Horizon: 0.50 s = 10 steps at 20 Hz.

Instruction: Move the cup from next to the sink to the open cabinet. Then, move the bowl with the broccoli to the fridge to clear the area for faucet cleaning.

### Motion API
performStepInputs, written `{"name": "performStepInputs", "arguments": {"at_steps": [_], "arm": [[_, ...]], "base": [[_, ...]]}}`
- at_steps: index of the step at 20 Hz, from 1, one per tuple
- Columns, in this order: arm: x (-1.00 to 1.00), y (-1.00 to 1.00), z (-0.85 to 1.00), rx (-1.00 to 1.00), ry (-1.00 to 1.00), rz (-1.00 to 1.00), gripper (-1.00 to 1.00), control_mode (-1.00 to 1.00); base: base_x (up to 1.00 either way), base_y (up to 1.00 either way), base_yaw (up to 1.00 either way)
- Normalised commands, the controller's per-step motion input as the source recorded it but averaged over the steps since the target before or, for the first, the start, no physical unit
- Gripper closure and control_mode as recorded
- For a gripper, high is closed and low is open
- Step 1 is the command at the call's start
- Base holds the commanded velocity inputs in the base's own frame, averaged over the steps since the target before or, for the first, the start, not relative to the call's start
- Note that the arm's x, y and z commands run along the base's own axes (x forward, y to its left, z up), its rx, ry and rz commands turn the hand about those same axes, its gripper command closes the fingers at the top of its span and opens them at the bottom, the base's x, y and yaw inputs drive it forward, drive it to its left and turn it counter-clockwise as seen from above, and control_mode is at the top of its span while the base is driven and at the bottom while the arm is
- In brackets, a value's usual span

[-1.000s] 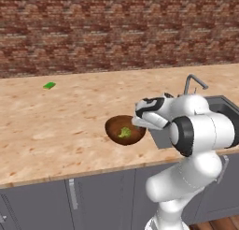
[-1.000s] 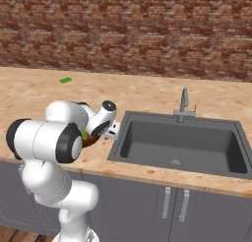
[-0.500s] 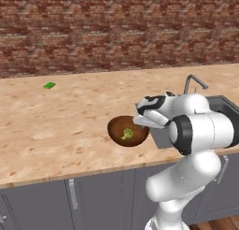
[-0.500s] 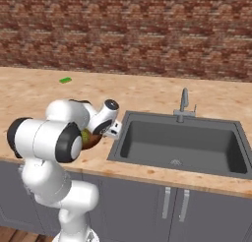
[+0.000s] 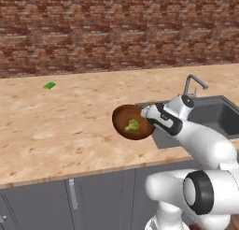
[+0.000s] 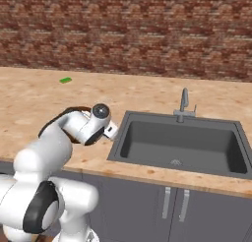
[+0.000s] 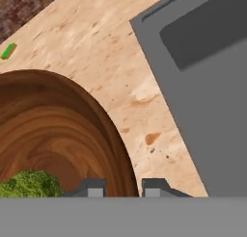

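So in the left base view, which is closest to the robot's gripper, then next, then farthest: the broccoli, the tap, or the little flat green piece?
1. Broccoli, in the bowl the gripper holds.
2. Faucet, behind the sink.
3. Flat green piece, far across the counter by the wall.

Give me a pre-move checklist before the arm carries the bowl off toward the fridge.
1. Grip: tool shut across the rim of the round dark brown wooden bowl, one finger tip inside, one outside. Ok.
2. Load: small light-green broccoli floret sits inside the bowl. Ok.
3. Bowl level: it appears tilted in the left base view, opening toward the camera; the floret could slide. Not ok.
4. Lift-off: the bowl has cleared the light speckled countertop. Ok.
5. Clearance: small silver-grey faucet and dark grey recessed sink stand apart from the bowl. Ok.
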Motion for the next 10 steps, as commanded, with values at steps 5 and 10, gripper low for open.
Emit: {"name": "performStepInputs", "arguments": {"at_steps": [5, 10], "arm": [[-0.56, 0.0, 1.0, 0.08, -0.15, -0.59, 1.0, -1.0], [-0.46, 0.0, 0.8, 0.08, -0.02, -0.61, 1.0, 1.0]], "base": [[0.0, 0.0, 0.0], [-0.09, 0.0, -0.19]]}}
